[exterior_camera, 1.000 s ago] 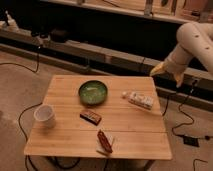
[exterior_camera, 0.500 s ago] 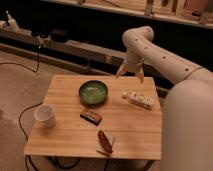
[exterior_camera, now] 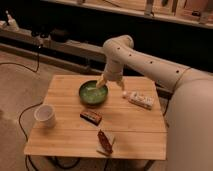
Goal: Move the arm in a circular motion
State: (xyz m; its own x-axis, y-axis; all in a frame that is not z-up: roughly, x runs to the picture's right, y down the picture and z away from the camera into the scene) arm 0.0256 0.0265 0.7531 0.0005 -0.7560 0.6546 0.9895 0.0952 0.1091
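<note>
So the arm has swung a fair way left. A second ago its tip was out past the right edge of the desk, half a second ago it was over the back edge, and now the gripper hangs above the right rim of the green bowl. Nothing on the desk has budged. The white cup is at the left, the dark snack bar sits in front of the bowl, the white packet is off to the right, and the reddish wrapper is near the front edge. The jaws look spread apart with nothing between them, which fits, since this job is pure motion and no grabbing. The arm comes in from the lower right, bends at the big joint up top and points down at the desk. My read is we're mid-sweep, somewhere along the far-to-left part of the loop, so the circle isn't closed yet. To carry on, I'd guess the tip needs to curve forward and then back round to the right, staying high enough to clear the bowl rim and the white packet. The tip looks well clear of the bowl to me, so height isn't a worry right now.
</note>
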